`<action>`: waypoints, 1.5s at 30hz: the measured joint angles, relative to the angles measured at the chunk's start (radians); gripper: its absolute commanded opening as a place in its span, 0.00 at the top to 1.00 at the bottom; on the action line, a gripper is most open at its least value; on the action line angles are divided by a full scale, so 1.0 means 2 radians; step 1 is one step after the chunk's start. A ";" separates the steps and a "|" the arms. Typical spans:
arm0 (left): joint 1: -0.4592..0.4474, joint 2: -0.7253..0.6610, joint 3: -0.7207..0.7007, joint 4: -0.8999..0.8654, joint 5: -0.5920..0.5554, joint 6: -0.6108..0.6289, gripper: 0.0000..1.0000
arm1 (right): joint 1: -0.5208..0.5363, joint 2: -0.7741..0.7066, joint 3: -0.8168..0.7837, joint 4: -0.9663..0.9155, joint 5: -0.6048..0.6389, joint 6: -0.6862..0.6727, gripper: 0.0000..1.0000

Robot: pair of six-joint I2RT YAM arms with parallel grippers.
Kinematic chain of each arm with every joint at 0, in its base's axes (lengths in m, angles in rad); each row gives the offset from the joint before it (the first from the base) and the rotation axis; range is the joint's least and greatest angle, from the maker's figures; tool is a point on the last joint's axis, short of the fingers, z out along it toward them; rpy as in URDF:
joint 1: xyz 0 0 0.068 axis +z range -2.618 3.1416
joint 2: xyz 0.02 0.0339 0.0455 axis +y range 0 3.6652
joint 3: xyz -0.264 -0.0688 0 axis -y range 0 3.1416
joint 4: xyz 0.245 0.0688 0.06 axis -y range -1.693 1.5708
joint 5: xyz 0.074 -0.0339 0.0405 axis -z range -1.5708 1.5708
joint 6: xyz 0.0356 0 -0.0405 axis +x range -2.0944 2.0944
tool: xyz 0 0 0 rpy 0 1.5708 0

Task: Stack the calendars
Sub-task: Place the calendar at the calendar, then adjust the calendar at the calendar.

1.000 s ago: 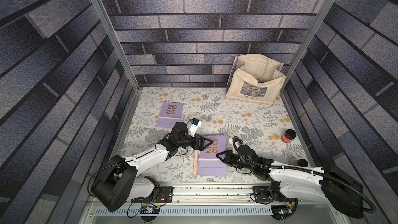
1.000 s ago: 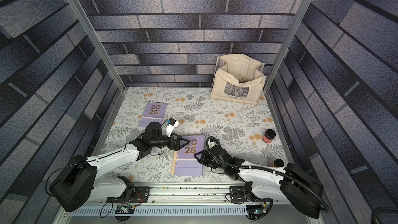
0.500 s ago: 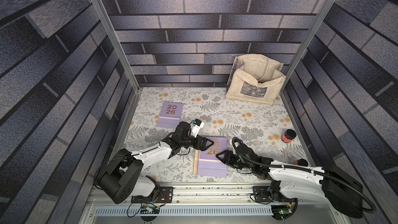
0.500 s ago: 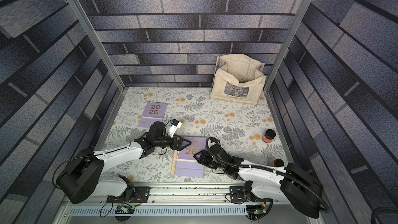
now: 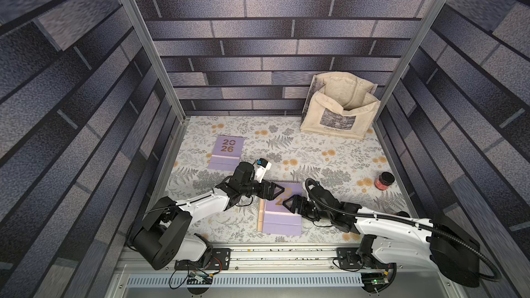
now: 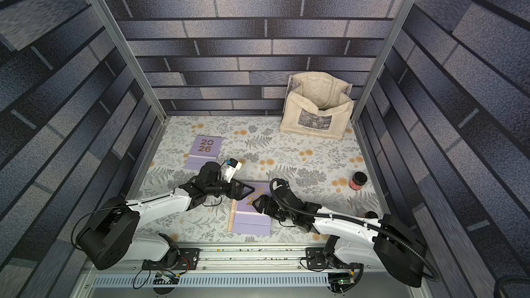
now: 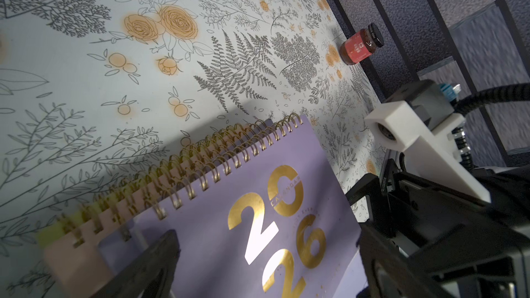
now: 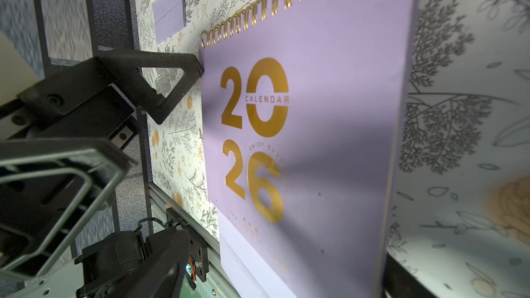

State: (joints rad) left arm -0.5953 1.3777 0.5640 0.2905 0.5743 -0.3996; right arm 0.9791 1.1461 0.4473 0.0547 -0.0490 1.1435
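L gripper (image 6: 249, 192), R gripper (image 6: 256, 204) over calendar stack (image 6: 252, 223) (lavender top).

Your left arm (image 5: 200, 204) and right arm (image 5: 387, 226) show white shells, black joints and triangular black fingers (image 8: 149, 60); a ribbed black cable (image 5: 401, 217) lines the right.

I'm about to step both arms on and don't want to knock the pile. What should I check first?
1. The left gripper is open: ok.
2. The right gripper is open, not clamping the top lavender calendar: ok.
3. Edges squared: not ok; the peach calendar and yellow-green calendar jut past the top one.
4. All calendars stacked: not ok; a lone lavender calendar lies apart, farther back.
5. The left fingers are clear of the top calendar: cannot tell; one tip sits at its edge.
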 measured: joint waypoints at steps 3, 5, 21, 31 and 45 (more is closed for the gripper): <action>0.000 -0.001 0.000 0.000 -0.007 0.000 0.00 | -0.002 -0.001 0.007 -0.016 0.003 0.000 0.00; 0.001 -0.010 0.000 -0.004 -0.018 0.000 0.00 | -0.004 -0.002 0.015 -0.035 0.010 -0.002 0.00; 0.043 -0.103 -0.046 -0.018 -0.103 -0.031 0.00 | -0.027 0.067 0.075 -0.166 0.033 -0.053 0.00; 0.064 -0.053 -0.053 0.004 -0.106 -0.071 0.00 | -0.027 0.122 0.127 -0.168 0.019 -0.086 0.00; 0.058 -0.012 -0.055 0.060 -0.102 -0.112 0.00 | -0.027 0.159 0.157 -0.168 -0.003 -0.102 0.00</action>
State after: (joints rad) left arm -0.4793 1.3540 0.4549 0.4103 0.3698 -0.6231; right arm 0.9241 1.4647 0.7620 -0.2810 -0.0547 0.9401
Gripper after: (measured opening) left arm 0.999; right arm 0.999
